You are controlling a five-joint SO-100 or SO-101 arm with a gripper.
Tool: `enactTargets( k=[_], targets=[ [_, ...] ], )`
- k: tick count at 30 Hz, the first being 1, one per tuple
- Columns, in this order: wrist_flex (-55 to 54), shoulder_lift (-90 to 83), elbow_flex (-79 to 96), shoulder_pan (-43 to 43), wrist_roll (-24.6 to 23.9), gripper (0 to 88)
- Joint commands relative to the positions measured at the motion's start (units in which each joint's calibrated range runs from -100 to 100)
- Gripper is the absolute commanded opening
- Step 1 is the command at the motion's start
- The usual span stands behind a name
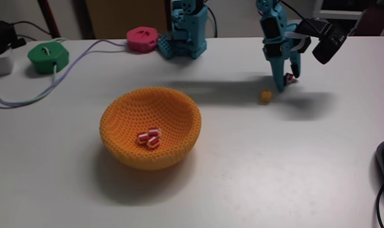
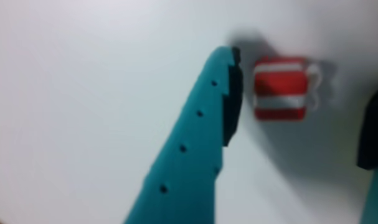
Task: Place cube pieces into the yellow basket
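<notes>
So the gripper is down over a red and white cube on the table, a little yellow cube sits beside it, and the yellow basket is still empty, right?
Not quite: the yellow basket is not empty. The fixed view shows red and white cubes already lying in its bottom. The rest holds: the gripper is down over a red and white cube on the table, with the little yellow cube beside it.
</notes>
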Motion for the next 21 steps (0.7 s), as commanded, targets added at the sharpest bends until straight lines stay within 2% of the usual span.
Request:
enactTargets(
  k=[1, 2, 5, 10, 14, 17, 21],
  targets=[
    [-1.14, 1.09, -0.45, 0.41, -0.44, 14.1],
    [-0.7, 1.09, -0.45, 0.6, 0.0, 4.0],
    [7.12, 0.43, -4.4, 1.16, 0.63, 2.6],
    [37.78, -4.87, -23.08, 6.84, 5.47, 2.1],
    [55.86, -6.77, -36.94, 12.99, 8.89, 2.1],
    [58.55, -7.43, -39.16, 15.41, 8.6, 4.0],
    [51.86, -7.33, -34.25, 9.36, 2.83, 22.7]
  ],
)
